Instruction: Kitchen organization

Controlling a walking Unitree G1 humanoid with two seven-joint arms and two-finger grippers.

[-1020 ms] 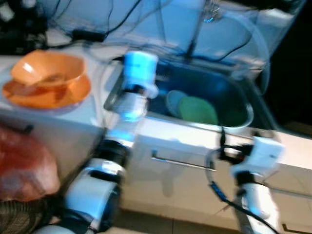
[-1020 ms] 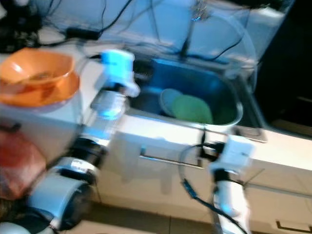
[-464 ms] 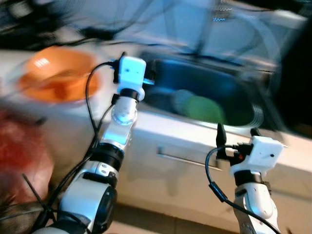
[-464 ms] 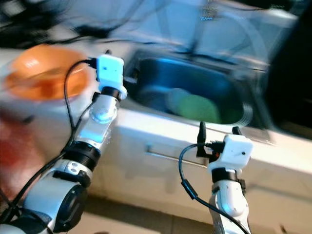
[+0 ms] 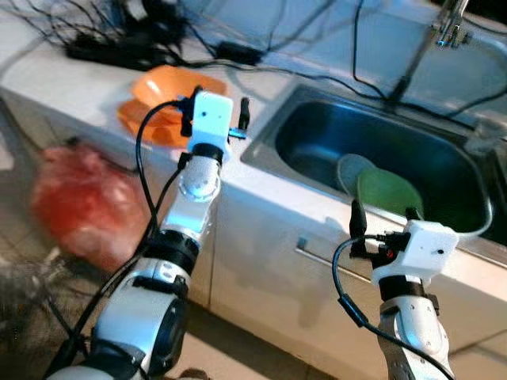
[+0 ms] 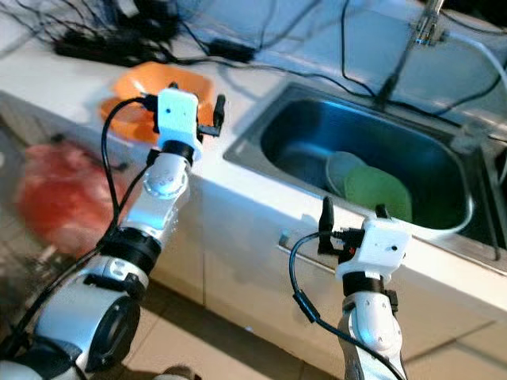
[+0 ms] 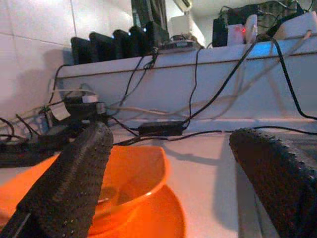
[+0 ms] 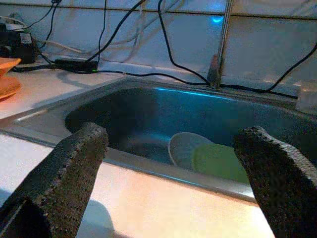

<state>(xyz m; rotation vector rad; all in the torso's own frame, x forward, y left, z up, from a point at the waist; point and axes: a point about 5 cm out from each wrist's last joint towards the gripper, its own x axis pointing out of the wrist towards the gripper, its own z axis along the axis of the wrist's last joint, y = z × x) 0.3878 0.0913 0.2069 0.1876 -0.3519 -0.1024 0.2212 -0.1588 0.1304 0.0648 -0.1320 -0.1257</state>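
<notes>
An orange bowl (image 5: 170, 85) sits on an orange plate (image 5: 142, 123) on the white counter, left of the steel sink (image 5: 301, 119). Inside the sink a green plate (image 5: 388, 194) leans over a pale grey plate (image 5: 352, 168). My left gripper (image 5: 218, 107) is raised at the counter's front edge between the bowl and the sink, open and empty; its wrist view looks past the fingers (image 7: 74, 178) at the bowl (image 7: 129, 173). My right gripper (image 5: 383, 214) hovers open in front of the sink, facing the green plate (image 8: 218, 161).
Black cables and a power strip (image 5: 119, 47) run along the back of the counter. A faucet (image 5: 447, 24) stands behind the sink and a clear cup (image 5: 485, 136) at its right rim. A red plastic bag (image 5: 87, 206) lies low at the left. A drawer handle (image 5: 333, 265) projects below the sink.
The whole picture has shifted and grown sharp, so the camera moved. Both arms hold about the same raised pose with open fingers.
</notes>
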